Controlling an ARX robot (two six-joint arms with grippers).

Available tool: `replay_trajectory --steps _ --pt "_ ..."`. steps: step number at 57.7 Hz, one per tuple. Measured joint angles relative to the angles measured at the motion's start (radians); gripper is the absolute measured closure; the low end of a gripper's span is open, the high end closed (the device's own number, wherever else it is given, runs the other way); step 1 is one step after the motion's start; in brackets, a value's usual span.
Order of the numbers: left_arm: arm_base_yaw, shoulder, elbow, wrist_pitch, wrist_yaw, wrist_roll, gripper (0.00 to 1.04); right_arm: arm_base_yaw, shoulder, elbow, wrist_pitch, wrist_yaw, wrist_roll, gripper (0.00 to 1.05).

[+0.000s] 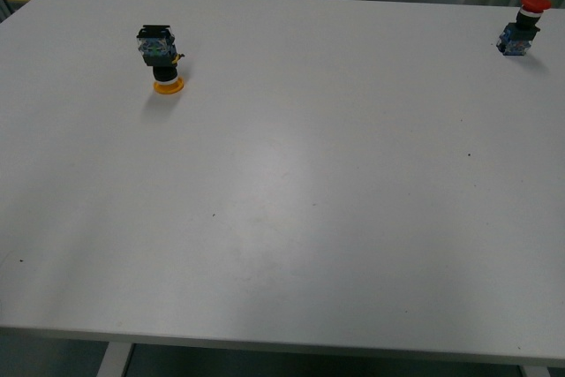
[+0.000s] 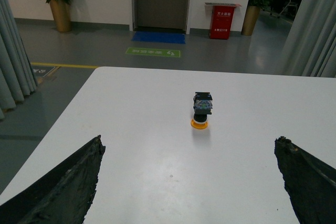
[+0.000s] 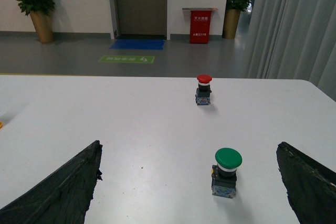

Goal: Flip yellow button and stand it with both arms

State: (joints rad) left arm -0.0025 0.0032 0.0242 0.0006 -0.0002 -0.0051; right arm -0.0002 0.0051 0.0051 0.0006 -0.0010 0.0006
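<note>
Left wrist view shows the left gripper [image 2: 189, 141] opened wide, with its two dark fingers [image 2: 68, 187] far apart and nothing between them. It holds nothing. Ahead of this gripper, about on the middle line between the fingers and clearly apart from both, the yellow button [image 2: 201, 109] stands on the white table [image 2: 131, 129]. The button is upside down: its yellow cap rests on the table, the black collar is above the cap, and the blue-and-black block is on top.

Right wrist view shows the right gripper [image 3: 189, 144] also opened wide and empty, with its fingers [image 3: 63, 187] well apart. A green button [image 3: 226, 172] stands near this gripper with the cap up, closer to one finger than to the other and touching neither. Farther ahead, a red button [image 3: 203, 88] also stands with the cap up, near the far edge of the table.

In the front view the yellow button [image 1: 161, 57] is on the far left part of the table, standing on its cap. The red button [image 1: 523, 26] is near the far right corner, well apart from it. The wide middle of the table lies between them.
</note>
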Motion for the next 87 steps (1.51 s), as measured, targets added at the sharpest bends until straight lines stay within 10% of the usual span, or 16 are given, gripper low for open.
replay_trajectory --steps 17,34,87 --pt "0.028 0.154 0.088 -0.200 -0.107 -0.103 0.07 0.000 0.000 0.000 0.000 0.000 0.000 0.07" --pt "0.291 0.765 0.314 0.122 0.157 -0.078 0.07 0.000 -0.001 0.000 0.000 0.000 0.000 0.07" --pt "0.027 1.881 1.107 0.147 0.178 -0.033 0.07 0.000 -0.001 0.000 0.000 0.000 0.000 0.07"
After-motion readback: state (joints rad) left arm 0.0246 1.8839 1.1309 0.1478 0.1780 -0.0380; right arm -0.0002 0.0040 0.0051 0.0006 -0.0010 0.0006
